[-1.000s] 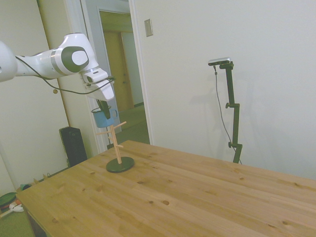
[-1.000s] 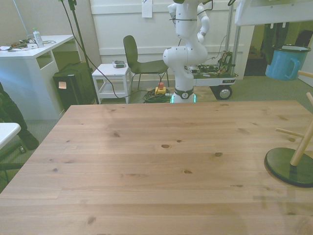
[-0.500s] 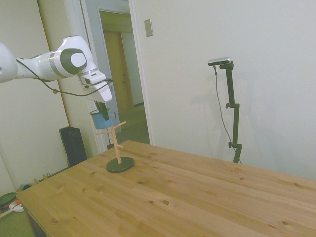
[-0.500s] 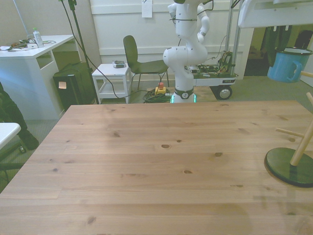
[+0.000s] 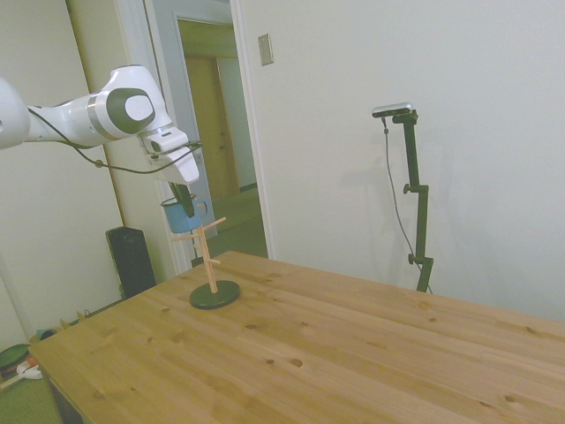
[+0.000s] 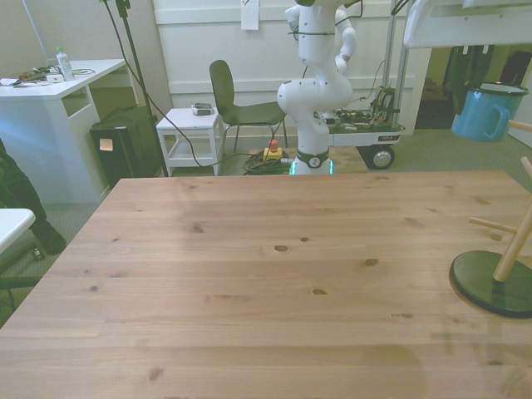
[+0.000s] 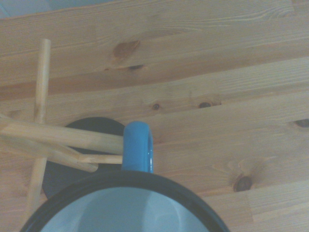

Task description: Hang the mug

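Our pincer (image 5: 184, 196), clamped on the mug (image 5: 179, 215), has drifted slightly back from the desk (image 5: 353, 353) edge over the last second, so the handle (image 7: 137, 146) is now close to a peg of the rack (image 5: 210, 265), nearly ready to hang.

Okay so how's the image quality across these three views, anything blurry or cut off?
Side view: evenly lit, but the mug is small and distant. Front view: sharp table grain, mug rack cropped at the front view's right edge. Wrist view: soft focus, the mug's rim and handle slightly blurred.
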